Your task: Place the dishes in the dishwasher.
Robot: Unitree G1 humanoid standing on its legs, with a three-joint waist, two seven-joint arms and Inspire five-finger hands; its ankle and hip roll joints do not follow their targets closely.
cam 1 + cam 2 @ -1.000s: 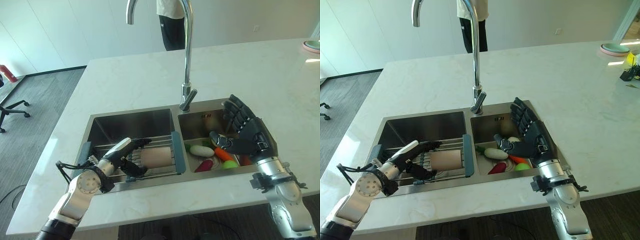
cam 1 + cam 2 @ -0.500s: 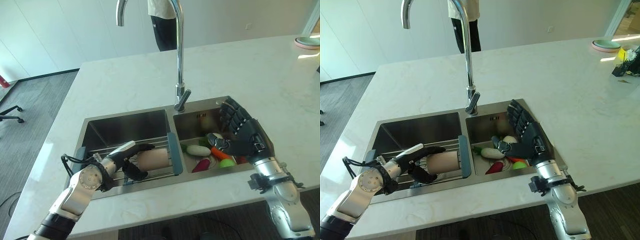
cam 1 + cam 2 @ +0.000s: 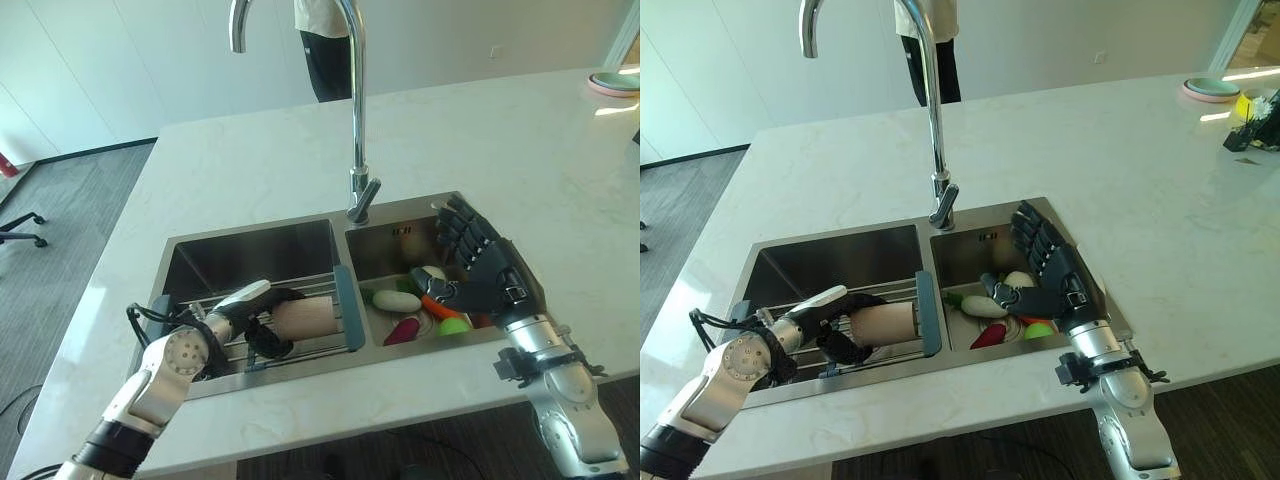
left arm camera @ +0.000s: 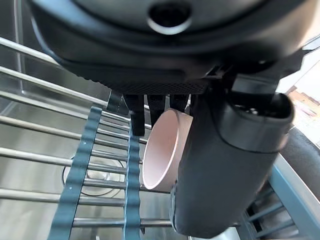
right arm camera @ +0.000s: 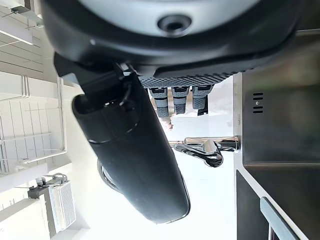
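Note:
A beige cup (image 3: pixel 308 315) lies on its side on a wire rack (image 3: pixel 335 340) over the left basin of the sink (image 3: pixel 250 250). My left hand (image 3: pixel 243 318) is at the cup's open end, with the fingers (image 4: pixel 150 106) reaching over the rim and the thumb (image 4: pixel 225 160) low beside it. The fingers are only slightly bent and I see no firm grip. In the left wrist view the cup (image 4: pixel 165 150) shows between fingers and thumb. My right hand (image 3: pixel 490 275) hovers open over the right basin, holding nothing.
The right basin holds toy vegetables: a white one (image 3: pixel 397 301), a carrot (image 3: pixel 440 306), a green one (image 3: pixel 457 326) and a red one (image 3: pixel 403 331). A tall tap (image 3: pixel 357 120) stands behind the divider. Stacked plates (image 3: pixel 1212 88) sit far right on the counter. A person (image 3: pixel 325 40) stands beyond it.
My left hand has moved down a little and now has its fingers over the cup's rim. The right hand has hardly moved. The camera shifted between the earliest frame and now.

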